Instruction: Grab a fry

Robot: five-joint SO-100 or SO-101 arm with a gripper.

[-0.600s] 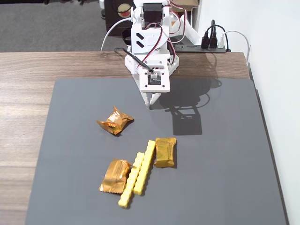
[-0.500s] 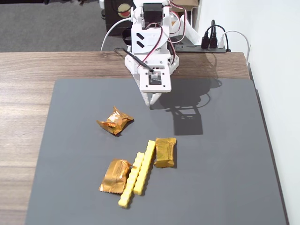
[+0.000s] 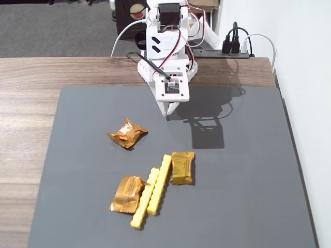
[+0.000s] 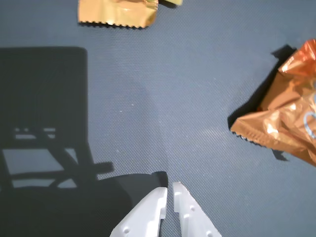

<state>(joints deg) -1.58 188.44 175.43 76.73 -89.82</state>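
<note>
- Hand (image 3: 169, 110) clenched on nothing, fingertips nearly touching, hovering over grey mat (image 3: 248, 181).
- Fry (image 3: 160, 184) lies well ahead of hand, beside second fry (image 3: 144, 200).

Two yellow crinkle-cut fries lie side by side, touching, pointing toward one o'clock: one fry (image 3: 160, 184), another fry (image 3: 145, 199).

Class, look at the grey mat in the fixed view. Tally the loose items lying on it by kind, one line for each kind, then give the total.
Yellow crinkle-cut fries: 2, one and another lying side by side.
Gold-orange foil snack packets: 3, one nearest the arm, one right of the fries, one left of them.
Total: 5
</note>
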